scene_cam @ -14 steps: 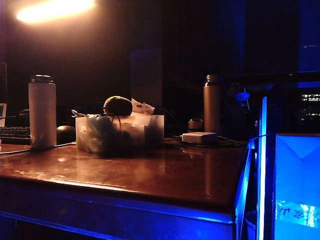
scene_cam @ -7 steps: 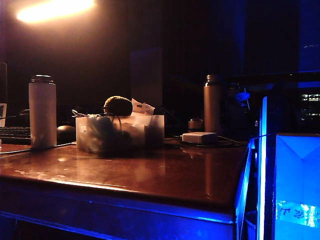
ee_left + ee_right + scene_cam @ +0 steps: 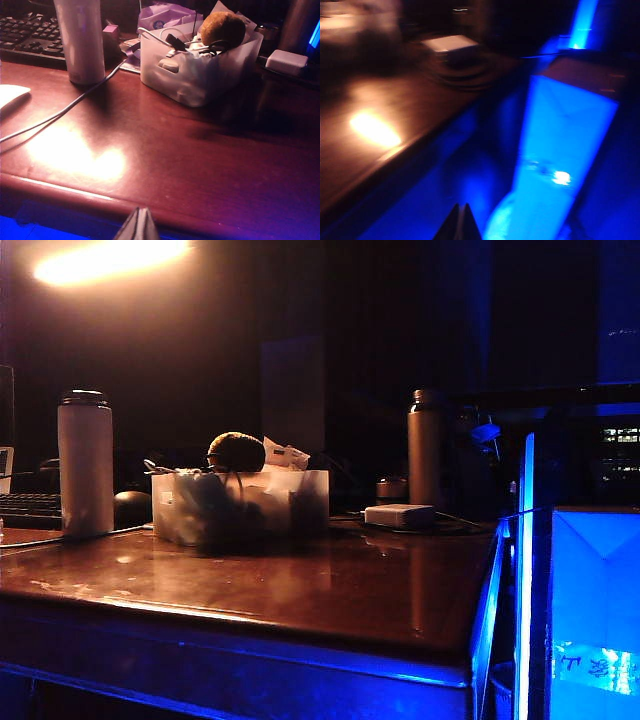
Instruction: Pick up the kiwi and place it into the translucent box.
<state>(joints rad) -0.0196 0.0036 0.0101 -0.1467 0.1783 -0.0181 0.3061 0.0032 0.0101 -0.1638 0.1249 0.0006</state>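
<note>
The fuzzy brown kiwi point(image 3: 237, 451) point(image 3: 222, 28) rests on top of the cables and papers inside the translucent box point(image 3: 240, 506) point(image 3: 192, 75), which stands on the dark wooden table. My left gripper point(image 3: 140, 212) is shut and empty, held back at the table's near edge, far from the box. My right gripper point(image 3: 461, 207) is also shut and empty, off the table's side beside a blue-lit panel. Neither gripper shows in the exterior view.
A tall white bottle point(image 3: 84, 463) point(image 3: 80, 40) stands left of the box, with a keyboard point(image 3: 30, 35), a dark mouse point(image 3: 131, 508) and a cable point(image 3: 65, 112) nearby. A white power adapter point(image 3: 399, 515) point(image 3: 286, 61) and a metal bottle point(image 3: 425, 448) sit to the right. A blue-lit box point(image 3: 595, 610) stands off the table's right edge.
</note>
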